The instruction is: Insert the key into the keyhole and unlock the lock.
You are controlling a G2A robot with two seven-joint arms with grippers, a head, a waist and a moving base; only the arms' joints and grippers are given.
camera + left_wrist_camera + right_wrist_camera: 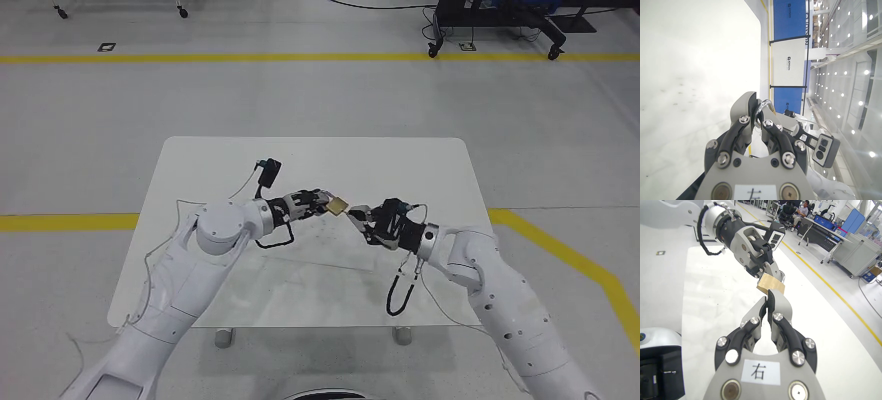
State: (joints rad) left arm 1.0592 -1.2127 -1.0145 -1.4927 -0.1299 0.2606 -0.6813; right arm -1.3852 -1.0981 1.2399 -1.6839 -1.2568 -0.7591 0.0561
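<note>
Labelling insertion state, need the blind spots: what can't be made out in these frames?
- Key: right wrist view, none made out; the shut fingers of the right gripper would cover it.
- Keyhole: same view, a fingertip covers that face of the lock, so inserted or not is unclear.
- Body of the lock: left wrist view, behind the fingers of the left gripper; the shackle peeks out.
- Top view: lock too small for either.

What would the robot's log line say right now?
left gripper: holds lock by shackle, above table | right gripper: shut, tips at lock's opposite end
</note>
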